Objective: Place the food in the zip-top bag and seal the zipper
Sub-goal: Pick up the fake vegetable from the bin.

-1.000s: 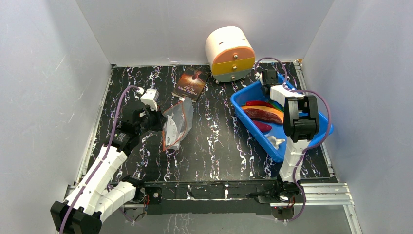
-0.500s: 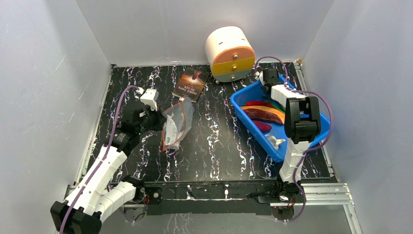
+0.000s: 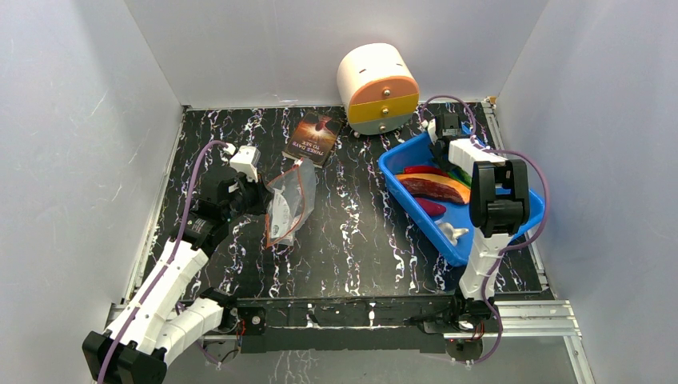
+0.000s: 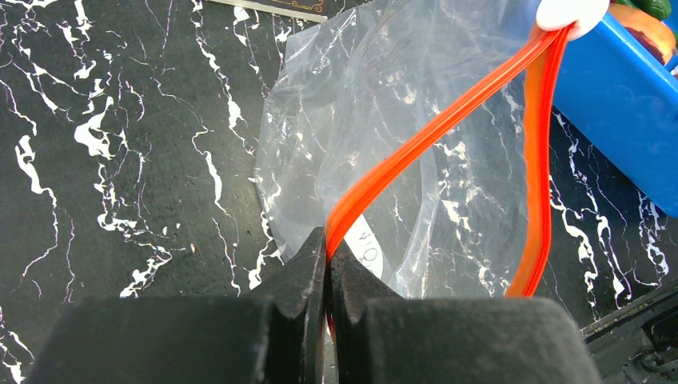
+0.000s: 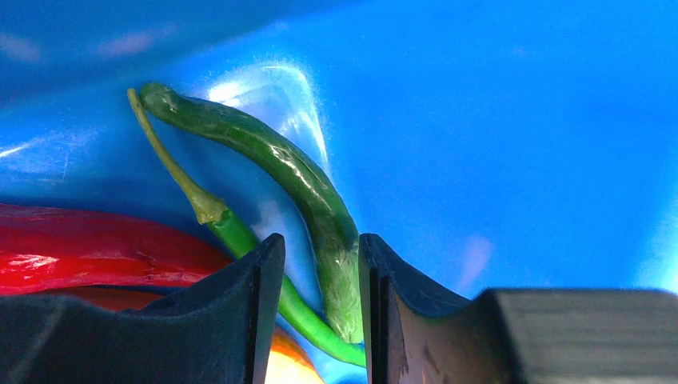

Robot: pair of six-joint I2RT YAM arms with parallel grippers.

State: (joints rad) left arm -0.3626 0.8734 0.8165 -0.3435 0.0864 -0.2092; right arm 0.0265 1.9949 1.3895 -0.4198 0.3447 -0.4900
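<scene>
The clear zip-top bag (image 3: 289, 204) lies on the black marbled table, its mouth held up. My left gripper (image 4: 328, 248) is shut on the red-orange zipper (image 4: 416, 140), whose two strips bow apart. The food lies in a blue bin (image 3: 408, 148): a red chili (image 3: 420, 170), an orange-brown slice (image 3: 436, 189), a magenta piece (image 3: 432, 207) and a white lump (image 3: 454, 233). My right gripper (image 5: 320, 256) is down in the bin's far end, open, with a dark green chili (image 5: 312, 188) between its jaws and a thin green chili (image 5: 240, 236) crossing below.
A white round drawer unit (image 3: 377, 88) with orange and grey drawers stands at the back. A dark paperback book (image 3: 313, 138) lies just behind the bag. White walls close in the table on three sides.
My right gripper's jaws have spread apart around the green chili, and the right arm has shifted slightly right. The left arm and the bag have not moved.
</scene>
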